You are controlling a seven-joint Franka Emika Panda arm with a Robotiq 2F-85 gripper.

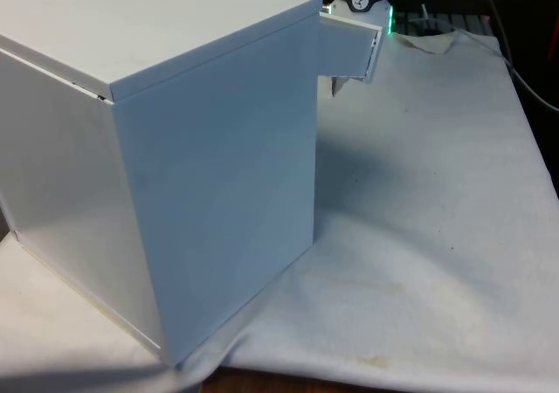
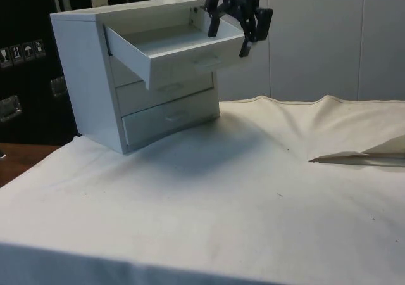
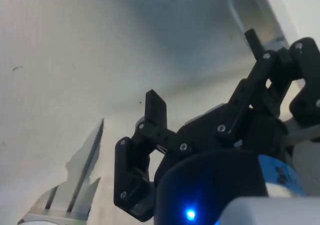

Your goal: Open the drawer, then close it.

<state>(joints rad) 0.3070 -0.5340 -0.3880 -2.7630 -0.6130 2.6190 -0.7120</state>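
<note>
A white chest of drawers (image 2: 95, 76) stands on the cloth. Its top drawer (image 2: 171, 47) is pulled well out, and the inside looks bare. In the front view the chest (image 1: 175, 148) turns its back and side to me, with the drawer's end (image 1: 354, 48) sticking out on the front view's right. My black gripper (image 2: 230, 28) hangs at the far end of the drawer's front panel, level with its top edge, and is open. Nothing sits between the fingers (image 3: 155, 110). The drawer's metal handle (image 3: 239, 5) lies just beyond the gripper (image 3: 202, 75), apart from it.
The middle drawer (image 2: 166, 87) and bottom drawer (image 2: 169, 117) are shut. A slit in the white cloth (image 2: 354, 155) lies off to the side of the chest. Open cloth (image 1: 437, 192) spreads in front of the drawers.
</note>
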